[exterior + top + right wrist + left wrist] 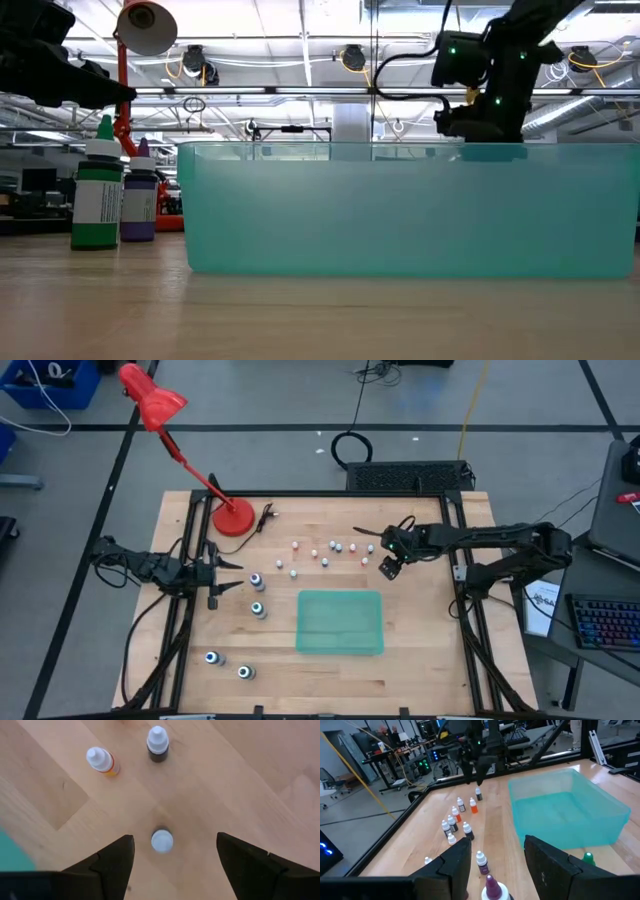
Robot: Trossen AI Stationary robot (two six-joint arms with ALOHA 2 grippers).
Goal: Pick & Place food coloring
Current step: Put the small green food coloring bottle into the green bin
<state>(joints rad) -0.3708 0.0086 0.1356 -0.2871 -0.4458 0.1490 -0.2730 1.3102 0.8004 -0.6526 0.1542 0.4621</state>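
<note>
1. the right gripper (172, 857) is held above the small bottles behind the teal bin (340, 622), its fingers spread wide and empty, with one white-capped bottle (162, 840) standing upright on the wood between them.
2. the left gripper (495, 860) is parked off the bin's left side, jaws part open and nothing seen clamped; a purple-topped bottle (493, 887) stands just in front of it.
3. the food coloring is scattered on the table: a cluster of tiny bottles (325, 552) is spread behind the bin, and four larger ones are set left of it — two near its back-left corner (257, 595), two nearer its front-left (228, 665). no bottle can be made out inside the bin, and its floor is fully shown.
4. risk, as judged: the target is small and light, so an off-centre descent could let one finger strike the cap first and tip or roll the bottle away.
5. a second risk is seen close by — an orange-labelled bottle (102, 761) and a dark bottle (157, 743) stand near the target, apart from it; a wide sweep could knock them over.
6. the bin's near wall would have to be cleared on the carry, or a loosely pinched bottle could be dropped short.
7. a red desk lamp (190, 455) stands behind and left of the bin, well apart from the bottles; nothing is seen lying between the target and the bin.
</note>
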